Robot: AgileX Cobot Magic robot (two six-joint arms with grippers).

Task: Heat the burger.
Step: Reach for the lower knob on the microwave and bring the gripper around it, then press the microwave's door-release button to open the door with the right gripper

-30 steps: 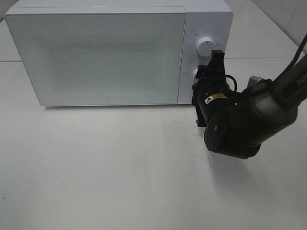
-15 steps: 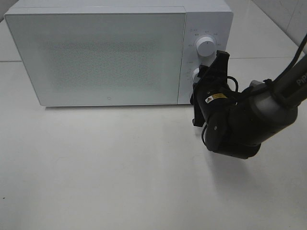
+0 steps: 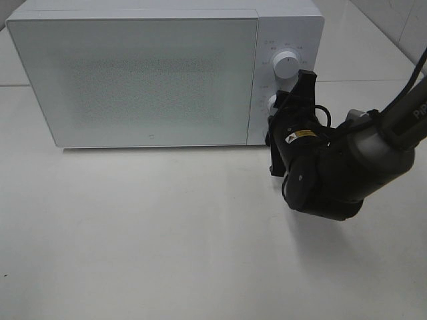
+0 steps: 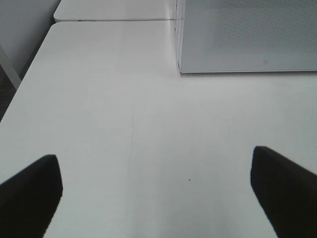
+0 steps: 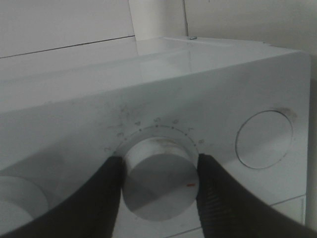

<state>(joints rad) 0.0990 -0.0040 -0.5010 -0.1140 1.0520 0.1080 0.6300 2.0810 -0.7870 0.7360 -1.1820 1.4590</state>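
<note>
High view, microwave: the microwave [image 3: 133, 73] has its door shut and stands straight ahead of the right end effector [image 3: 283, 101].
High view, right end effector: it is clenched on the lower knob [image 3: 272, 102], with a finger on either side. The upper knob [image 3: 286, 65] is just beyond it and untouched.
High view, burger: not in sight. The frosted door hides the inside, so I cannot tell whether the burger is in there.
Left wrist, left end effector [image 4: 156, 193]: it is spread wide, released, and holds and touches nothing. Bare tabletop [image 4: 124, 99] lies under and between its fingers, and the microwave's corner is well ahead of it.
Right wrist, right end effector [image 5: 159, 171]: it is about half open, with both fingers [image 5: 106, 198] pressed against the sides of the lower knob. A red mark on the knob's face sits near one finger.
Burger, handling: probably light and soft, with a slick bun and layers that may slide. It is best gripped low across the sides with a gentle squeeze.
Step, judged: setting the dial.
</note>
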